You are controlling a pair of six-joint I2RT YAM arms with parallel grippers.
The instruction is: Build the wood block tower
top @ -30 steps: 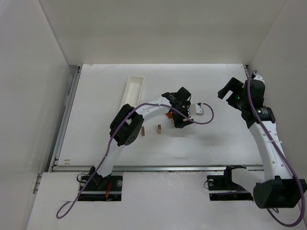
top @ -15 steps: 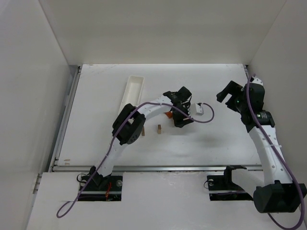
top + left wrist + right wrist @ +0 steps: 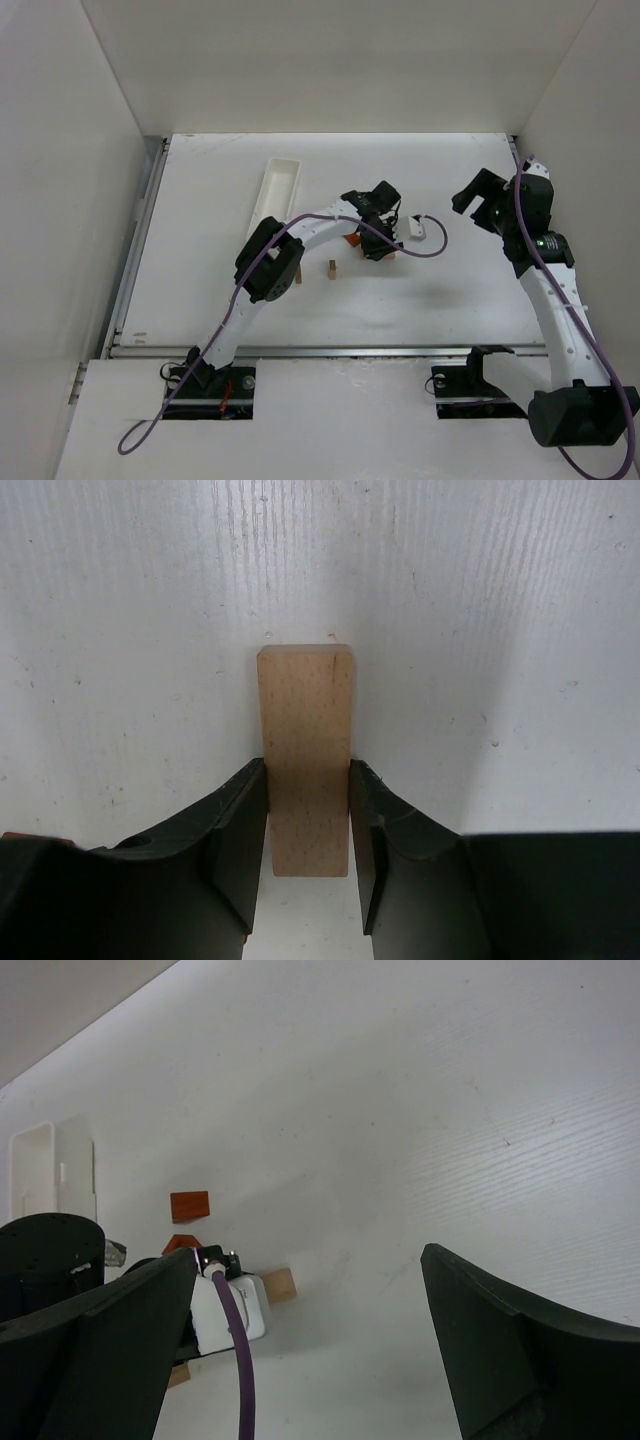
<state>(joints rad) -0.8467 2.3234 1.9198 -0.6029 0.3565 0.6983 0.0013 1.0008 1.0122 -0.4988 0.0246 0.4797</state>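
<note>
My left gripper point(image 3: 384, 248) is shut on a light tan wooden block point(image 3: 305, 742) that lies flat on the white table; its fingers point(image 3: 240, 830) press both long sides, and the block's end pokes out in the right wrist view point(image 3: 279, 1284). A small tan block point(image 3: 331, 268) stands upright to the left, apart from it. Two orange-red pieces point(image 3: 190, 1205) point(image 3: 182, 1243) lie just beyond the left gripper; one shows in the top view point(image 3: 352, 238). No arch stands. My right gripper point(image 3: 474, 192) is wide open and empty, held above the table to the right point(image 3: 308, 1255).
A long white tray point(image 3: 280, 185) lies at the back left, also seen in the right wrist view point(image 3: 35, 1170). A purple cable point(image 3: 235, 1350) and the white wrist camera point(image 3: 418, 228) hang off the left wrist. White walls enclose the table.
My left gripper has shifted slightly, and the tan block's end now shows at its tip. The right arm has drifted a little.
</note>
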